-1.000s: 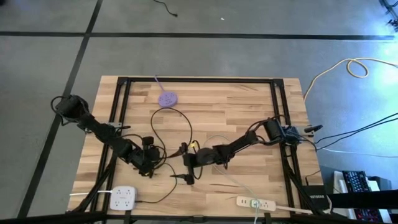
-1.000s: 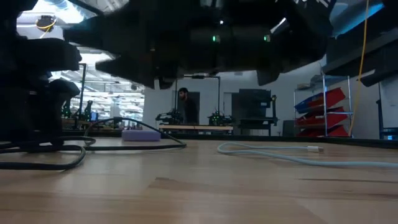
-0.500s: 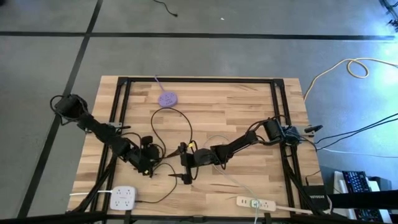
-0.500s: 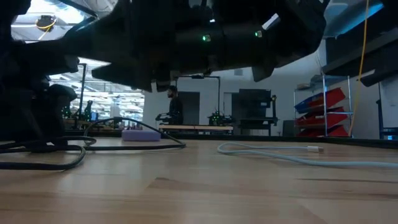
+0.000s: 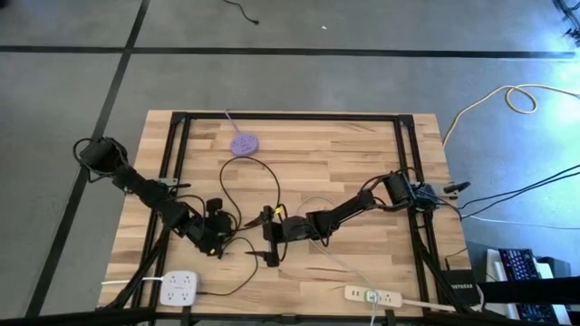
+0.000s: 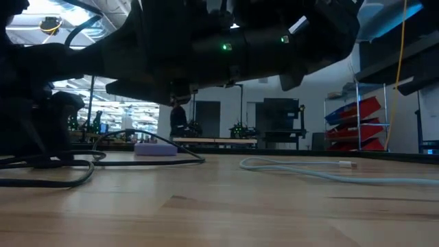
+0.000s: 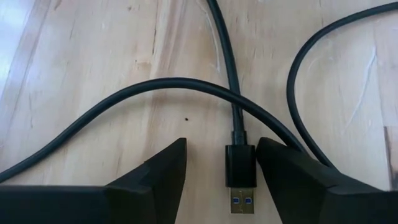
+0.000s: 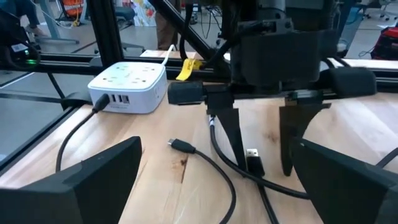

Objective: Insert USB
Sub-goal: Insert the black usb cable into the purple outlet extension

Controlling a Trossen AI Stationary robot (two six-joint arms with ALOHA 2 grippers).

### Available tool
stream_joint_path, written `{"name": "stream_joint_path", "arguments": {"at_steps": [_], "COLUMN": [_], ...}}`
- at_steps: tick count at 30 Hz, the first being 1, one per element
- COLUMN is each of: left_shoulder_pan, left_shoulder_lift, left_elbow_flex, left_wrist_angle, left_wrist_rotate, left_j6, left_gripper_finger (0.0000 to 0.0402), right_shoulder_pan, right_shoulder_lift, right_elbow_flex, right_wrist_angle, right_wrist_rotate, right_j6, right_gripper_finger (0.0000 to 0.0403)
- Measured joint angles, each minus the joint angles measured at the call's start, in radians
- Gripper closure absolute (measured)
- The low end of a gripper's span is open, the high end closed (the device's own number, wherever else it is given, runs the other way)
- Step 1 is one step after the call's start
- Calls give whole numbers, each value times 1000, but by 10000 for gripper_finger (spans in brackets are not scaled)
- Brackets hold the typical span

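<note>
Your left gripper (image 7: 219, 165) stood low over the table (image 5: 362, 145), left of centre in the overhead frame, jaws part open astride the black USB plug (image 7: 239, 177) lying flat on the wood, not yet clamped. Your right gripper (image 5: 272, 237) sat at frame centre, jaws wide and empty. The white charging hub (image 8: 129, 87) lay near the overhead frame's lower left.

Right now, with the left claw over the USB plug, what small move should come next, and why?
Probably close the left claw on the USB plug. The plug lies flat on the table between open fingers, nearer one finger and not yet gripped. The right claw waits open nearby.
</note>
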Motion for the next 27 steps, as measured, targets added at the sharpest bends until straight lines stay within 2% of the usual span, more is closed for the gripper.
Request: {"name": "stream_joint_path", "arguments": {"at_steps": [6, 10, 15, 21, 27], "left_shoulder_pan": [14, 22, 19, 10, -13], "left_shoulder_lift": [0, 0, -7, -69, -133], "left_elbow_flex": [1, 2, 15, 74, 136], "left_wrist_angle": [8, 16, 24, -57, -220], "left_wrist_rotate": [39, 50, 57, 58, -13], "left_j6": [5, -20, 18, 23, -4], "left_gripper_finger": [286, 315, 345, 363, 364], "right_shoulder_pan": [0, 0, 0, 1, 3], "right_shoulder_lift": [0, 0, -16, -79, -102], "right_elbow_flex": [0, 0, -1, -1, 0], "right_wrist_angle": [19, 35, 42, -4, -18], "right_wrist_rotate": [5, 5, 6, 6, 5], "right_j6": [-3, -3, 24, 12, -5], "right_gripper_finger": [13, 13, 13, 13, 13]}}
